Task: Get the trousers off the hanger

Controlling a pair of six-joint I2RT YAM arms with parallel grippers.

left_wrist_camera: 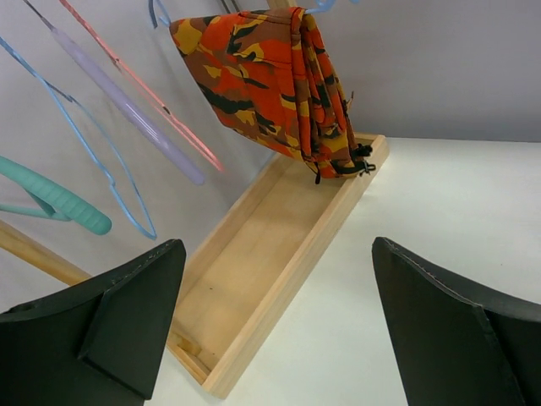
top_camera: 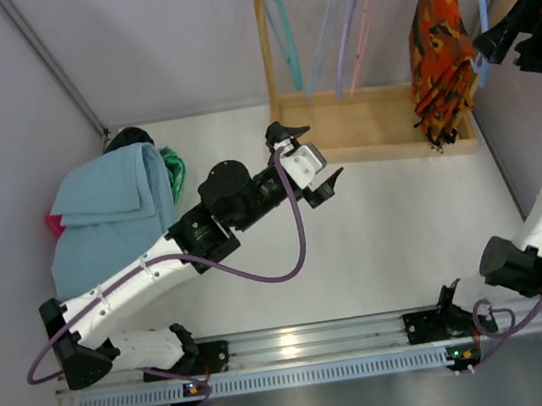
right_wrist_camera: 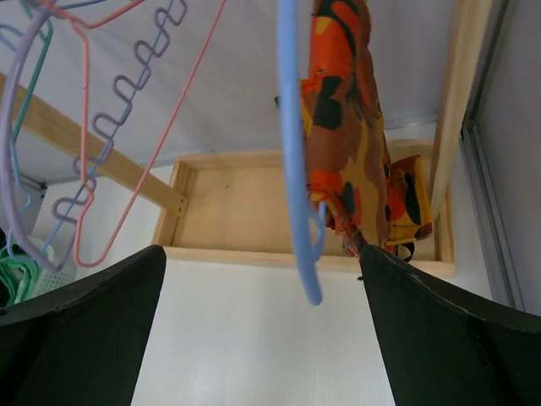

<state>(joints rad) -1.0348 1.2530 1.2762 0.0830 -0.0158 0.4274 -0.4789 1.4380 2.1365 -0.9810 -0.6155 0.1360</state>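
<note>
Two grippers, jaws spread wide, holding nothing: left gripper (left_wrist_camera: pixel 279 245) raised before light wooden rack tray (top_camera: pixel 371 120), right gripper (right_wrist_camera: pixel 262 254) raised at rack's right end, facing light-blue plastic hanger (right_wrist_camera: pixel 290 127). Orange-and-black camouflage fabric trousers (top_camera: pixel 435 43) folded over that hanger, above rack's right end.

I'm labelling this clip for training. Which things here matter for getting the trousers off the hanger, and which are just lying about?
Job: orange camouflage-print fabric trousers; curved blue plastic hanger carrying them; wooden rack it hangs in.
Lying about: empty teal plastic hanger; empty lilac plastic hanger; heaped light-blue cloth at left; green item beside it.
</note>
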